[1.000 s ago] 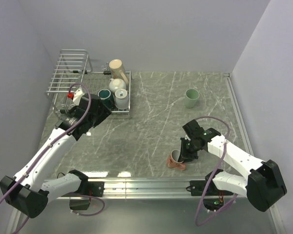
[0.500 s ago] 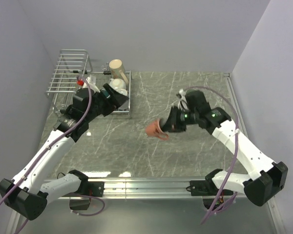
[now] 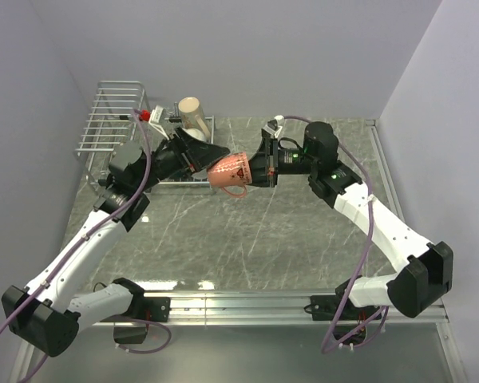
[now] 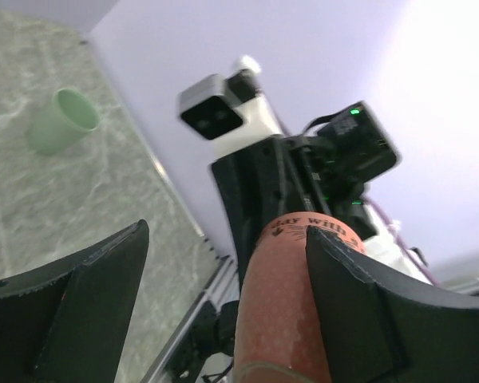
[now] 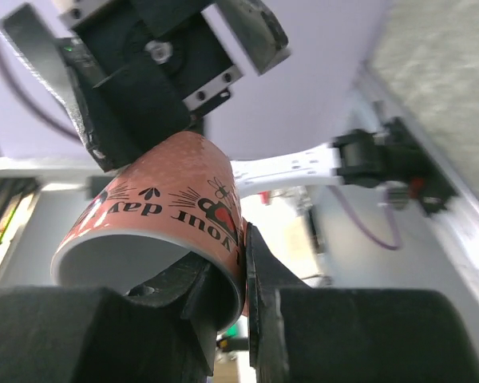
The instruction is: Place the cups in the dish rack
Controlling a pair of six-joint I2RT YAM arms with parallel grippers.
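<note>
My right gripper (image 3: 251, 170) is shut on the rim of the small orange-red cup (image 3: 230, 170), one finger inside and one outside, as the right wrist view (image 5: 243, 271) shows. It holds the cup (image 5: 168, 191) on its side in the air, just right of the dish rack (image 3: 112, 120). My left gripper (image 3: 207, 155) is open, its jaws spread on either side of the cup (image 4: 287, 303); one finger (image 4: 351, 311) lies against the cup's side. A beige cup (image 3: 190, 108) and a white cup (image 3: 193, 136) sit in the rack. A pale green cup (image 4: 62, 120) stands on the table.
The rack's tall barred section is at the far left, against the wall. Grey walls close the table on three sides. A metal rail (image 3: 247, 302) runs along the near edge. In the top view the right arm (image 3: 359, 203) hides the pale green cup.
The right gripper lifted the orange-red cup from the near table and carried it up and left to the rack. The left gripper swung right from the rack to meet it.
</note>
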